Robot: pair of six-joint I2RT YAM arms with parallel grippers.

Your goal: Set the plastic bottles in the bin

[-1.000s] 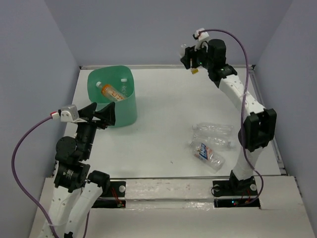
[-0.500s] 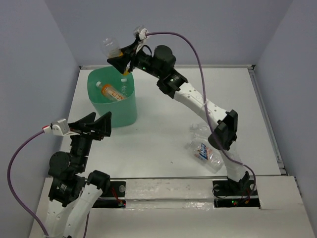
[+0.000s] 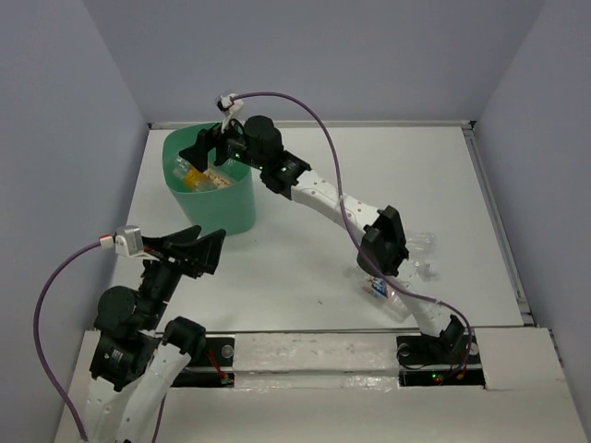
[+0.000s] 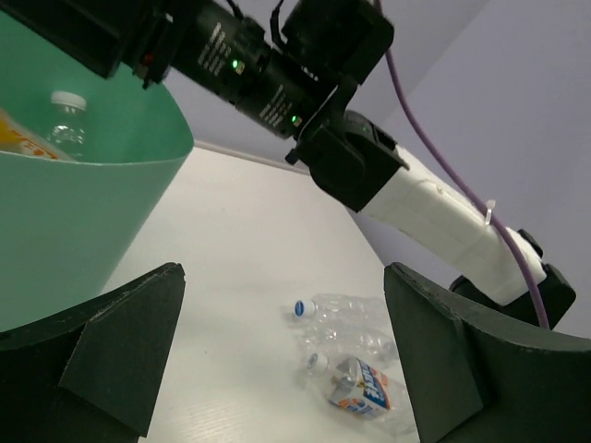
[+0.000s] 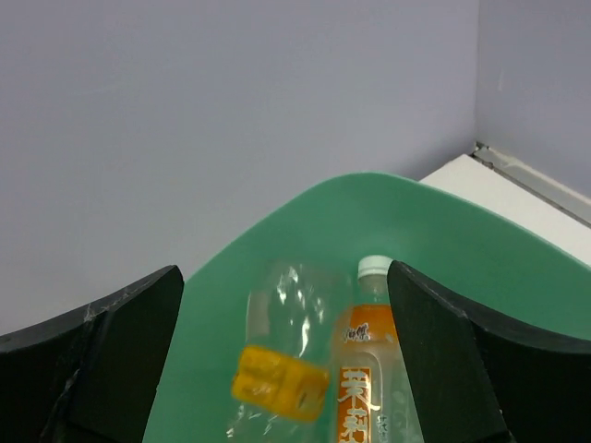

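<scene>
The right pincer [image 5: 282,275] hangs over the mint-green bin [image 3: 233,208]. Its two fingers are spread wide, and nothing is between them. Down inside the bin lies an orange bottle [image 5: 365,369] with a white cap. Right beside it is a clear bottle [image 5: 282,323] with a yellow label, and it looks blurry. The left pincer [image 4: 283,277] is wide too and holds nothing. It is near the front of the bin. More clear bottles [image 4: 346,309] lie close together on the white counter [image 3: 369,157], well away from the bin, beside the right arm. One has a blue and white label.
</scene>
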